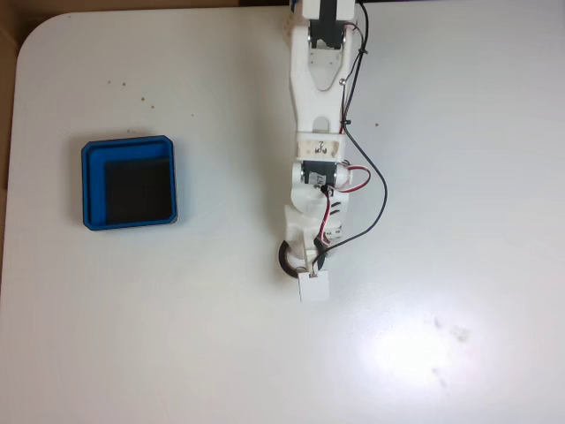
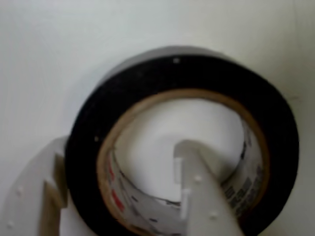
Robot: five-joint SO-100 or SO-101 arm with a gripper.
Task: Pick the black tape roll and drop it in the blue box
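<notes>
White matte tabletop (image 1: pixel 459 132), rounded corner at upper left of the fixed view, bright glare patch at lower right, a few dark specks.

Far left of the jaws in the fixed view: shallow square bright-blue plastic box (image 1: pixel 86 181) with rounded corners and black inner bottom. Nothing in it. Well apart from the arm, open table between.

Centre of the fixed view: white plastic arm (image 1: pixel 315 79) reaching down from the top edge, black and red cables (image 1: pixel 381 190) looping off its right side. White two-finger gripper (image 1: pixel 303 265) low over the table.

Small black tape roll (image 1: pixel 286 259), flat ring with tan cardboard core and printed liner, lying flat on the table, peeking out just left of the gripper tip.

Wrist view: roll (image 2: pixel 182 78) close up. Gripper (image 2: pixel 120 196) straddling the ring wall: left finger (image 2: pixel 34 196) outside the black band, right finger inside the open centre. Jaws apart, either side of the wall; cannot tell whether pads already touch it.

Handling, as judgement: light, stiff ring, not fragile. Outer band smooth, possibly slippery on plastic pads; core gives firmer purchase. Best hold looks like this one: pinch across the wall, one finger in, one out. Likely to swing or tilt once lifted, since held at one side. Risk: slipping out if pinched only at the rim.
</notes>
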